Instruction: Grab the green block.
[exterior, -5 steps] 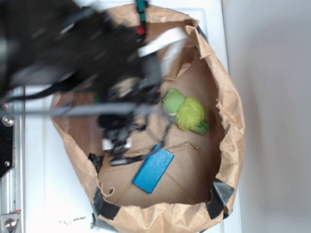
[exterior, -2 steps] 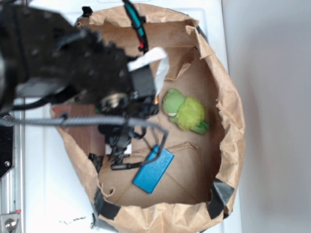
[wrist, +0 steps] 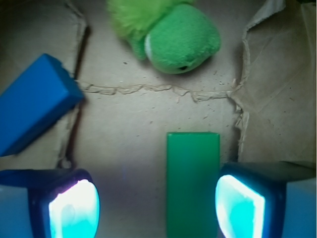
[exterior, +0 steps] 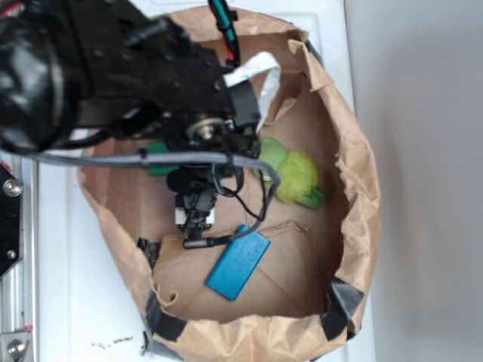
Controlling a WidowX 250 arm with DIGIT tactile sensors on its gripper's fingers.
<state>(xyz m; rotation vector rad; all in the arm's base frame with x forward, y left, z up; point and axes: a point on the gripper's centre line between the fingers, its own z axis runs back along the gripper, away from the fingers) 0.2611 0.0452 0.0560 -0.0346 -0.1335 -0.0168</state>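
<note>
The green block (wrist: 193, 186) lies flat on the brown paper floor, its long side running away from me. It sits between my open gripper (wrist: 157, 208) fingers, closer to the right finger (wrist: 240, 206) than to the left finger (wrist: 74, 210), and neither touches it. In the exterior view only a strip of the green block (exterior: 161, 167) shows under the black arm (exterior: 136, 75), which hides the fingers.
A fuzzy yellow-green plush toy (wrist: 171, 32) (exterior: 290, 175) lies just beyond the green block. A blue block (wrist: 34, 111) (exterior: 238, 264) lies to the left. The crumpled paper bag wall (exterior: 355, 188) rings everything, with torn folds (wrist: 242, 99) near the right finger.
The arm has shifted up and to the right in the exterior view. More of the green block now shows beneath it. The blue block and the plush toy have not moved.
</note>
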